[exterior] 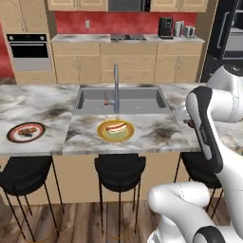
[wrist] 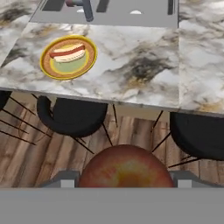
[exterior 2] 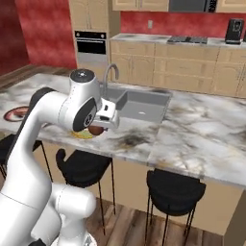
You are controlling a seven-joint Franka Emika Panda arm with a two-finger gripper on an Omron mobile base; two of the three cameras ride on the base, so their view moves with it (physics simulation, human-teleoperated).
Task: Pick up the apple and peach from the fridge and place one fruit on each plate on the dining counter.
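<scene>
Pincer (wrist: 124, 186) grips a red-yellow fruit (wrist: 126, 168).
Yellow-rimmed plate (wrist: 68, 57) lies on the desk (wrist: 144, 65) at ten o'clock, hand view.

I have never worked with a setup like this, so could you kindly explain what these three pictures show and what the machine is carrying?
All three pictures are rendered views of one moment in a simulated kitchen. The machine is a white robot arm on a driving base. Two pictures come from cameras on that base, behind the arm to its left and right. The third comes from a camera on the hand, looking along the gripper.

Ahead is the dining counter, a marbled island with an inset sink, an arched tap and black stools below. On it lie a yellow-rimmed plate near the sink and a dark-rimmed plate further left.

The gripper holds a red-orange fruit; whether apple or peach, I cannot tell.
</scene>
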